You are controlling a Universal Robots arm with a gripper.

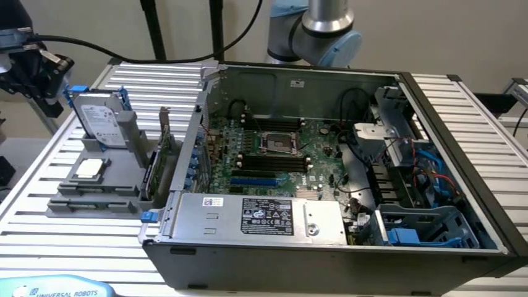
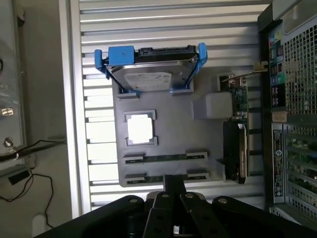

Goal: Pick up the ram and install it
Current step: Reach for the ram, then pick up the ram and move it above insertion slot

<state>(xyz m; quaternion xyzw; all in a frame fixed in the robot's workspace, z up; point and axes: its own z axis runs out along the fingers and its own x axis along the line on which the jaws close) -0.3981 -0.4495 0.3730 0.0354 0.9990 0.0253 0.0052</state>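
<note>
Slatted table [image 1: 74,247]: wrist view shows closed end effector [image 2: 175,179] seemingly over ram [image 2: 165,158].

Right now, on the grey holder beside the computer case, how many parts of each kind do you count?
Hard drive: 1
Processor chip: 1
Expansion card: 1
Ram sticks: 2, one partly behind the gripper
Total: 5
</note>
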